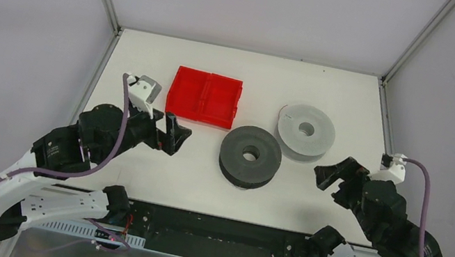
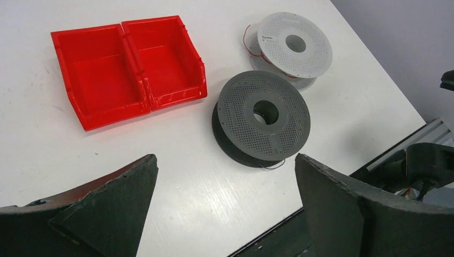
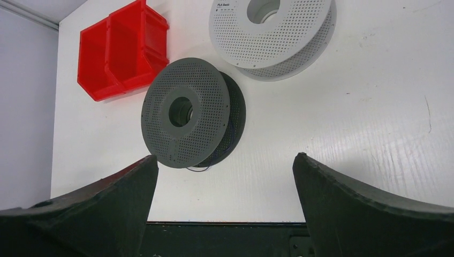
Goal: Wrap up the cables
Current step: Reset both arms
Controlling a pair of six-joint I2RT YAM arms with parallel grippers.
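Observation:
A dark grey spool (image 1: 250,155) lies flat mid-table, and a white spool (image 1: 306,132) lies just behind and to its right. In the left wrist view a thin red cable (image 2: 248,33) curls off the left side of the white spool (image 2: 293,49). A thin dark cable (image 2: 274,167) loops out from the near edge of the grey spool (image 2: 263,119); it also shows in the right wrist view (image 3: 199,168). My left gripper (image 1: 175,135) is open and empty, left of the grey spool. My right gripper (image 1: 334,183) is open and empty, right of it.
A red two-compartment bin (image 1: 205,96) sits empty behind and left of the spools. A black rail (image 1: 213,232) runs along the table's near edge between the arm bases. Grey walls with metal posts close in the table's back and sides.

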